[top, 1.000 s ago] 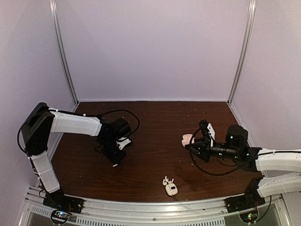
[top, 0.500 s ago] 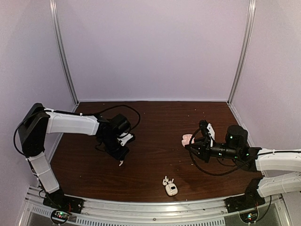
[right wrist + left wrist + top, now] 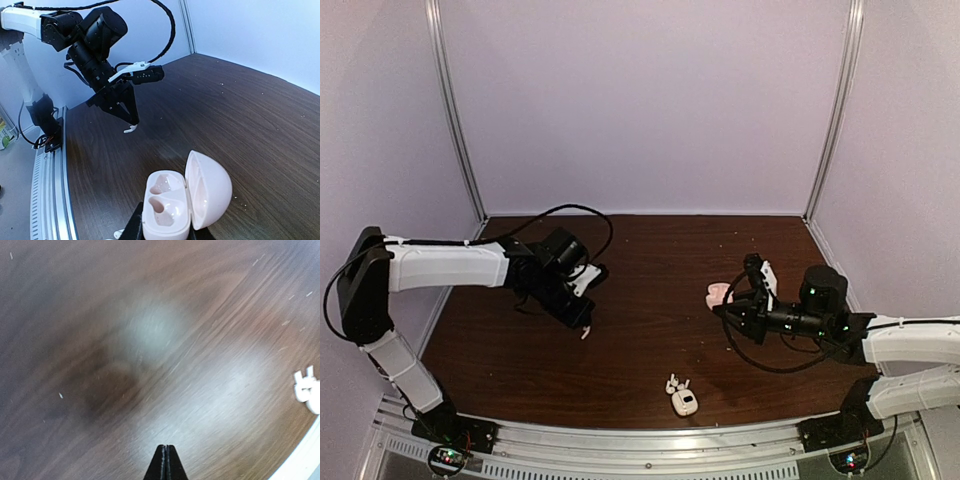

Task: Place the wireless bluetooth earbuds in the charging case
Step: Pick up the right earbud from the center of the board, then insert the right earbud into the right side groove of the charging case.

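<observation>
My right gripper [image 3: 167, 234] is shut on the charging case [image 3: 167, 210], a pale pinkish-white case held well above the table at centre right [image 3: 718, 295]. Its lid [image 3: 210, 189] stands open and both sockets are empty. My left gripper [image 3: 582, 325] hovers over the left-centre of the table. It is shut, with a tiny white earbud [image 3: 130, 129] pinched at its tips and seen as a white speck [image 3: 585, 332] from above. In the left wrist view the jaws [image 3: 165, 447] meet flat and the earbud is hidden below them.
Near the front edge lies a small white rounded case-like thing [image 3: 684, 403] with two small white stemmed pieces [image 3: 676, 383] against its far side; it also shows at the right edge of the left wrist view [image 3: 306, 389]. Walls enclose the dark wooden table [image 3: 650, 250].
My left arm has swung right and away from the front edge, carrying the earbud with it. The right arm and the case have stayed put.
</observation>
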### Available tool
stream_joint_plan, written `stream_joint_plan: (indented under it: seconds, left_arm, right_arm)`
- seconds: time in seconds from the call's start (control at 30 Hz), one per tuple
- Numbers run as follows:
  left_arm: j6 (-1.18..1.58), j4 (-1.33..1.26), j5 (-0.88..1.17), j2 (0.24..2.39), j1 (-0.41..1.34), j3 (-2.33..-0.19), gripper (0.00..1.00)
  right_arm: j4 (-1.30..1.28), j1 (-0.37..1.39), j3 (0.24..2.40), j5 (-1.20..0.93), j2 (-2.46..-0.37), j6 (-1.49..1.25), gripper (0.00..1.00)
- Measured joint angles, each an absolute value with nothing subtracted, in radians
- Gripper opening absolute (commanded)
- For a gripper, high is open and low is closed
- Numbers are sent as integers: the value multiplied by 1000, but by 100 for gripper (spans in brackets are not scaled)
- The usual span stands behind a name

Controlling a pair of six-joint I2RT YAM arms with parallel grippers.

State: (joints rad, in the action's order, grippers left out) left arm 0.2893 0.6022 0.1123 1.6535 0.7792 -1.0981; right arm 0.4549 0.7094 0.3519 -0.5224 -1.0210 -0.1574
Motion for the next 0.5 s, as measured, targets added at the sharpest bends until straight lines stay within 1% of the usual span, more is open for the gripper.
stream_joint_plan:
  seconds: [0.17,0.3,0.5]
  left_arm:
    - [309,441,140,1490,783,-1027,0]
    - [321,273,128,1350,816,-982,0]
    - [320,19,79,1256,899,-947,0]
  right_arm:
    - [570,710,322,-519,-1054,-176,0]
    - [675,720,318,-519,-1127,-208,0]
    - [815,772,373,-530,-1267,-245,0]
